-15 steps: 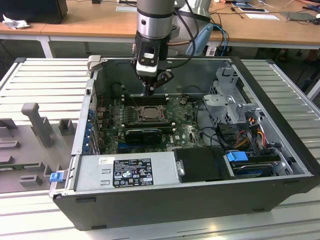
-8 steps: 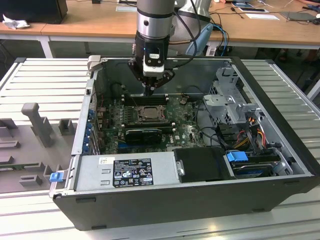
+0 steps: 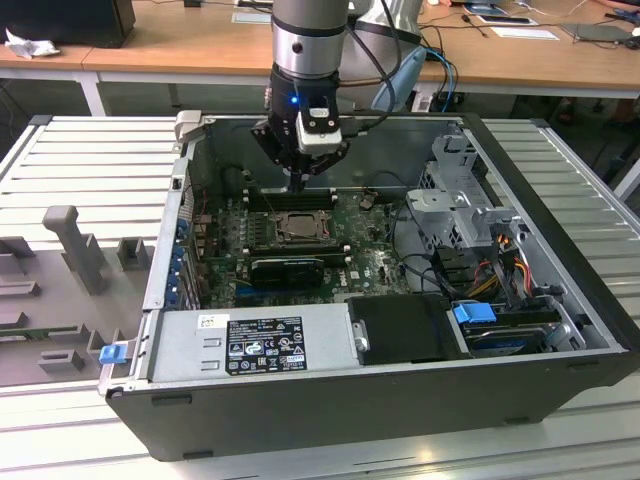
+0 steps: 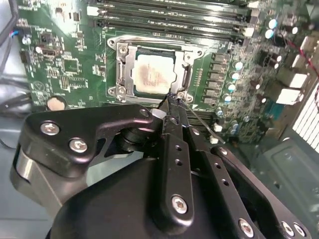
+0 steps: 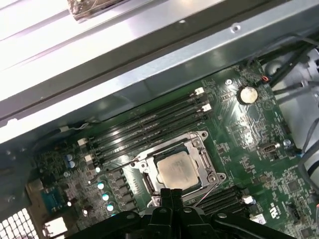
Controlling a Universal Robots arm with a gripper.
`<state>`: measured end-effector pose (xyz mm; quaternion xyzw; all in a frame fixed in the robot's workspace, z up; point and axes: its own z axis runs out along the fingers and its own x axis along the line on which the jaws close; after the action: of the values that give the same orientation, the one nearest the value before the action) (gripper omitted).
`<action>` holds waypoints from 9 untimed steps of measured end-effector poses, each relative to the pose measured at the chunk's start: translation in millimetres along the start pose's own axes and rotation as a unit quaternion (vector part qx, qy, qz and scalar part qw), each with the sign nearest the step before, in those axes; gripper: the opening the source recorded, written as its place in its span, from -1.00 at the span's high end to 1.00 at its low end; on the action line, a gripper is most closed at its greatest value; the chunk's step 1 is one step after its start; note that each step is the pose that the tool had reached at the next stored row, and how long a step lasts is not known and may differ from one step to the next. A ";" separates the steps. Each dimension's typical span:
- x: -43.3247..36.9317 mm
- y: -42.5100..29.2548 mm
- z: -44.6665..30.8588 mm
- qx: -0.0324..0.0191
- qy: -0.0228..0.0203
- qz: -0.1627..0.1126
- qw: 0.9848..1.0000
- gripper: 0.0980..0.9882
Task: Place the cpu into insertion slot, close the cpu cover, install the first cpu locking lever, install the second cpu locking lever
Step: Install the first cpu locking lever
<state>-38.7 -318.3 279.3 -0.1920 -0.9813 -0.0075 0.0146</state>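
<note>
Two black metal gripper fingers [image 4: 175, 149] are pressed together with no gap at the tips. Nothing is pinched between them. The gripper [image 4: 172, 103] tip hovers several cm above one corner of the socket, clear of the thin bare-wire locking lever [image 4: 200, 121] that runs off from that corner. My read: closed fingers make a narrow poker, better for hooking or pushing a thin wire than for gripping a plate. So this looks like lever work, not cpu handling.

Below the tips is the square silver-rimmed insertion slot [image 4: 158, 42]. The small pale beige-silver square cpu [image 4: 152, 74] is seated inside it, flat and square to the rim. The square silver windowed cpu cover [image 4: 121, 69] lies flat around it, cpu face showing through the window. Placement and cover steps look done. Can't tell whether either lever is latched.

Further out from the hand, long black RAM slots [image 5: 144, 127] run beside the socket and look unpopulated. All of it sits on the green motherboard [image 5: 249, 129].

Farthest out, the open dark-grey computer case [image 3: 330, 400] holds the board, with the arm reaching down into it. The case also holds a silver boxy power supply [image 3: 250, 340] and a drive bay with blue plastic tabs [image 3: 475, 312], both well away from the gripper.
</note>
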 end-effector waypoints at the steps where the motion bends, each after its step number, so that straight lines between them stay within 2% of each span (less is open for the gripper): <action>1: 0.0 0.0 0.0 0.000 0.000 -0.007 1.000 0.98; 4: 0.0 0.0 0.0 0.001 0.000 -0.031 1.000 0.98; 8: 0.0 0.0 0.0 0.002 0.001 -0.064 0.998 0.98; 9: 0.0 0.0 0.0 0.002 0.001 -0.077 0.997 0.98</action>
<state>-38.7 -318.3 279.3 -0.1156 -0.9932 -0.0063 0.0151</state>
